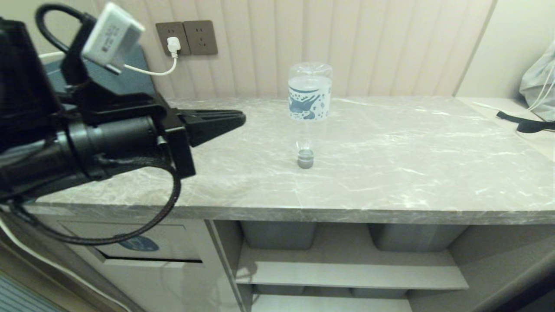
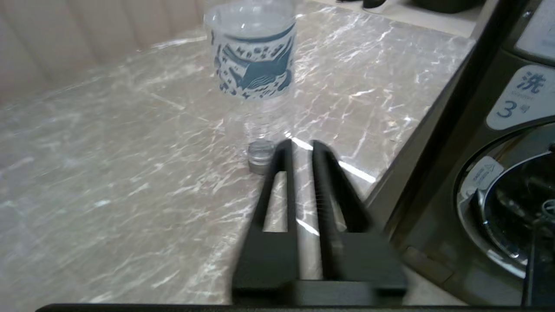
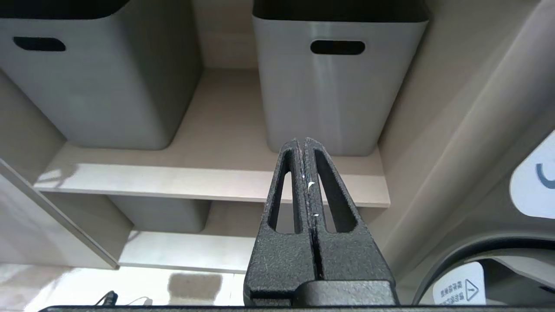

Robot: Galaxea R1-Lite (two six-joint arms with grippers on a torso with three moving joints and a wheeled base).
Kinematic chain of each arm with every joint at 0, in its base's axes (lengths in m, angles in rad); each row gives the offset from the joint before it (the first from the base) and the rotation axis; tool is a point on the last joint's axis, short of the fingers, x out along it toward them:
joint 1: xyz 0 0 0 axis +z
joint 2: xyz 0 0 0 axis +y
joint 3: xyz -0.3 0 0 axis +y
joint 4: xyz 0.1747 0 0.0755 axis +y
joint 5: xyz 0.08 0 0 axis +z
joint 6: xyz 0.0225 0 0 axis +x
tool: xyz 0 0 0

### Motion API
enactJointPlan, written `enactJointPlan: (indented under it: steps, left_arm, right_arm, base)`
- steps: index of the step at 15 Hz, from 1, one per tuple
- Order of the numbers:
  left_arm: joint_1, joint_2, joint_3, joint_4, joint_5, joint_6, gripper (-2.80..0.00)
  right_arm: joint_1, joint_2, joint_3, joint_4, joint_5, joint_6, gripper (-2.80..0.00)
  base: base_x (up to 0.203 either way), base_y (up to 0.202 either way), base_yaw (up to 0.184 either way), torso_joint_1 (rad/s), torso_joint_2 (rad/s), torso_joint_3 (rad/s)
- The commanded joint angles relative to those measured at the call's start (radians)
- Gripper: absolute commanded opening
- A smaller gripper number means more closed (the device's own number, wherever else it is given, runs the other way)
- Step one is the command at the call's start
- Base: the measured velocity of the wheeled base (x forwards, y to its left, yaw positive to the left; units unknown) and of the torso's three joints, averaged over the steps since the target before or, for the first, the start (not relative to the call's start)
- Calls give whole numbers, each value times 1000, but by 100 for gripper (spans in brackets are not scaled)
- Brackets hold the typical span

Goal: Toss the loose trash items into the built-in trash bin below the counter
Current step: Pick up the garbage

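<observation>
With the clear plastic bottle (image 1: 309,102) balanced cap-down mid-way across the grey marble-patterned counter (image 1: 390,173), the empty black left gripper (image 2: 299,149), jaws barely parted, should open wide, then close gently around its labelled body without toppling it.

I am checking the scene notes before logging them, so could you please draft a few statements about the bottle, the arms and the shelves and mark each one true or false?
1. The bottle stands upside down on its grey cap on the counter. True.
2. The left gripper holds the bottle. False: it is over the counter, apart from the bottle, holding nothing.
3. The right gripper has its jaws pressed together, facing grey tubs on shelves. True.
4. The trash bin flap sits on top of the counter. False: it is in the cabinet front below the counter.
5. A white plug sits in a wall socket. True.
</observation>
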Motion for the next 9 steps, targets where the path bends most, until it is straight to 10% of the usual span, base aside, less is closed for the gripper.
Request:
enactJointPlan:
  steps: [1,9]
  left_arm:
    - [-15,85,-19,-14,12,5,0]
    - [-68,278,-183,-76,64,5,0]
  right_arm:
    - [0,0,0,0,-1,0,-280]
    - [0,0,0,0,-1,2,-280]
  base:
    - [0,0,0,38,-85,-43]
    - [0,0,0,3,-8,-3]
